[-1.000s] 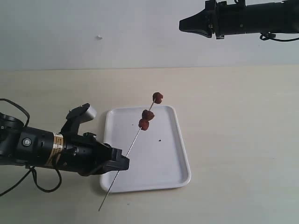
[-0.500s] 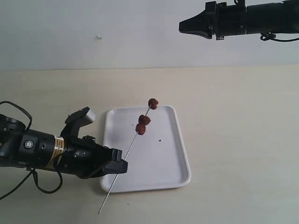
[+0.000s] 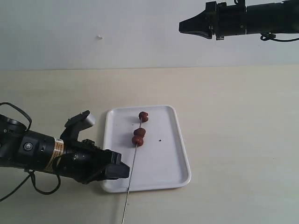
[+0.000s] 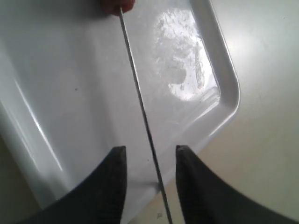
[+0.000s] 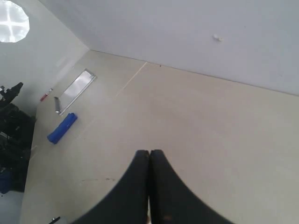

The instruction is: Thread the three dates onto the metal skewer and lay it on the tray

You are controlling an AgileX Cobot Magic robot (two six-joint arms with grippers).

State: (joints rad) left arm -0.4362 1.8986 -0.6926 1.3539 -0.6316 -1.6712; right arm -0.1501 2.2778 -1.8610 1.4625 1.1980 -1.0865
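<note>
- The tray point(image 3: 173, 154) is glossy white with rounded corners and a low rim. The thin grey metal skewer point(image 3: 132, 168) lies on it, its bare end jutting past the tray's near rim.
- Three wrinkled reddish-brown dates point(image 3: 139, 132) sit on the rod over the tray's far half. The left wrist view catches only one date's edge.
- Left gripper point(image 4: 149, 156): the dark fingers point(image 4: 112, 186) are apart, and the skewer runs between them, gripped by neither.
- Right gripper point(image 5: 149, 156), high beyond the tray: fingers pressed together, holding nothing.

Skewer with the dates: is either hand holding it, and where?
Nothing is held. The skewer lies across the tray, passing untouched between the fingers of the open left hand. The right hand is shut on nothing, far from the tray.
</note>
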